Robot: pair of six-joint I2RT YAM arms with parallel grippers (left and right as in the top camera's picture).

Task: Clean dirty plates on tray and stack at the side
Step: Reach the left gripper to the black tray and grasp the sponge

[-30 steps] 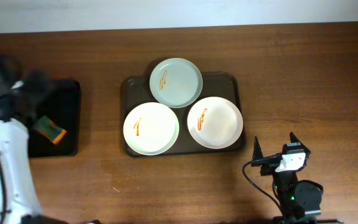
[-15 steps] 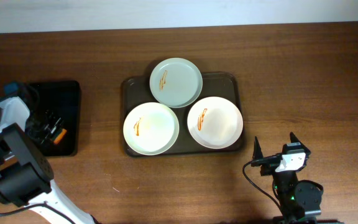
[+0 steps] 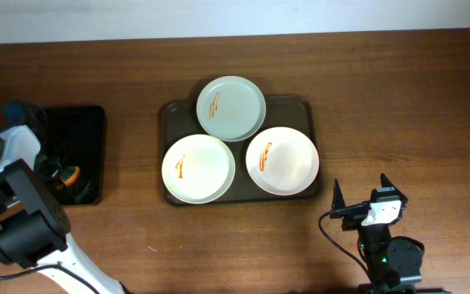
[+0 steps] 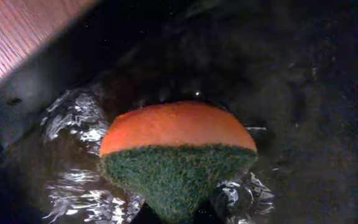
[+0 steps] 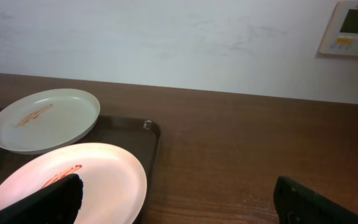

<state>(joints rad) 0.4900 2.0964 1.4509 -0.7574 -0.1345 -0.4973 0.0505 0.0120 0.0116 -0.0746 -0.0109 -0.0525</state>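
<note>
Three dirty plates lie on the dark brown tray (image 3: 302,108), each with orange-red streaks: a pale green one (image 3: 232,108) at the back, a white one (image 3: 198,168) front left, another (image 3: 282,160) front right. My left gripper (image 3: 59,175) is down in the small black tray (image 3: 84,131), shut on an orange and green sponge (image 4: 179,130), which is squeezed to a wedge. My right gripper (image 3: 361,190) stands open over the bare table, in front of the brown tray's right corner. In the right wrist view the nearest plate (image 5: 86,177) lies behind its left finger, reaching into the gap between the fingers (image 5: 48,202).
The black tray sits at the table's left side, and its wet floor (image 4: 303,93) glistens round the sponge. Bare wood (image 3: 406,106) stretches to the right of the brown tray. A white wall (image 5: 166,37) with a small wall panel (image 5: 350,28) runs behind the table.
My left arm has come down into the black tray and its jaws have shut on the sponge. The right arm and the plates have not moved.
</note>
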